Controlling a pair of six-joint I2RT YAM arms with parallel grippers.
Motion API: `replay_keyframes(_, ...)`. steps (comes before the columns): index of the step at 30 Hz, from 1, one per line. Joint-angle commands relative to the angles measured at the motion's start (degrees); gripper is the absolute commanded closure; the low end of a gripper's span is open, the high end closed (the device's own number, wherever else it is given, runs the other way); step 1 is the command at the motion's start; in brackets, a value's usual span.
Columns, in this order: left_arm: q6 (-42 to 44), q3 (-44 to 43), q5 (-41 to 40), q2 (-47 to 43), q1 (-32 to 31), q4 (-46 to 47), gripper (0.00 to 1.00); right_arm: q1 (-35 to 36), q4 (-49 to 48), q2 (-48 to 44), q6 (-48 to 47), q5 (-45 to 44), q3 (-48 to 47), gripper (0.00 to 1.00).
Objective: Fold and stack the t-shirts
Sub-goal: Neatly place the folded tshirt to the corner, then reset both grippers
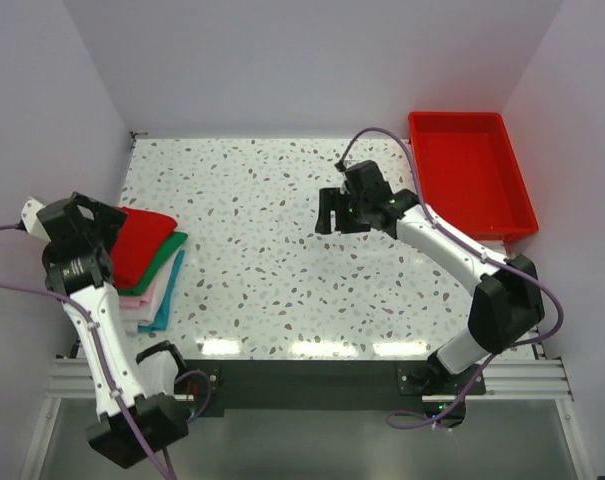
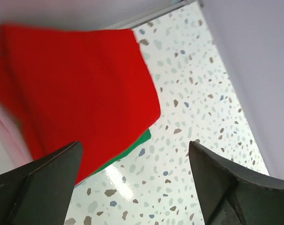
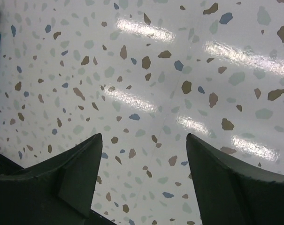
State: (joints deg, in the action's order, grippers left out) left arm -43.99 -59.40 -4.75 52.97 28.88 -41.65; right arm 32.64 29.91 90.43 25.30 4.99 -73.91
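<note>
Hovering with its fingers spread wide and empty, the left gripper [image 1: 107, 222] has the stacked t-shirts [image 1: 150, 265], red one [image 2: 80, 84] uppermost, just beneath and beside it. The right gripper [image 1: 332, 213], also wide open and empty, hangs over the table [image 1: 252, 270], with the stack well to its left and the red tray [image 1: 472, 175] to its right.

The table [image 1: 272, 280] is white with small brown, blue and grey-green flecks — a terrazzo pattern. At 9 o'clock the t-shirts are all plain, without print: the red t-shirt [image 1: 142, 240] is bright, the green t-shirt [image 1: 165, 258] is deep, the pink t-shirt [image 1: 156, 286] is pale, the teal t-shirt [image 1: 168, 302] is blue-green. At 2 o'clock the tray [image 1: 472, 175] is plain red. The left end effector [image 2: 134, 145] and the right end effector [image 3: 144, 136] are dark grey — almost black.
</note>
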Motion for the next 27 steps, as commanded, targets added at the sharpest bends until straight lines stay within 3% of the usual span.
replay_keyframes(1,5.1,1.1,1.2,-8.6,0.3,3.4,0.00,0.8,-1.3,-6.0,-1.0,-2.2,1.6,0.22)
replay_keyframes(5,7.8,1.5,10.1,-10.0,0.1,4.4,0.00,0.8,-1.1,-8.0,-1.0,-4.1,0.4,0.03)
replay_keyframes(8,7.8,3.0,13.2,-10.0,-1.6,6.7,0.00,0.8,-0.4,-9.0,-1.3,-4.6,-0.4,0.01)
replay_keyframes(10,6.6,4.8,12.9,-10.1,-7.8,9.8,0.00,0.8,-0.6,-9.8,-1.2,-4.8,0.0,0.01)
replay_keyframes(13,2.8,5.5,2.3,-7.4,-26.5,13.3,0.00,0.7,-1.3,-11.9,-0.8,-4.8,1.2,0.01)
replay_keyframes(14,1.5,5.2,-5.3,-5.8,-32.1,13.7,0.00,0.8,-1.5,-12.6,-0.7,-6.1,1.7,0.01)
replay_keyframes(15,0.6,4.7,-9.3,-4.0,-42.8,14.0,0.00,0.8,-2.2,-14.3,-0.4,-6.7,2.3,0.01)
replay_keyframes(17,-0.9,3.1,-18.4,1.0,-54.9,14.2,0.00,0.8,-2.5,-15.9,-0.5,-9.2,3.9,0.01)
replay_keyframes(20,0.5,3.7,-21.6,4.5,-63.7,19.7,0.00,0.8,-2.9,-19.5,-0.5,-11.6,6.1,0.01)
replay_keyframes(27,3.9,4.0,-17.7,10.7,-69.9,27.1,0.00,0.8,-4.9,-25.7,1.2,-18.8,12.6,0.01)
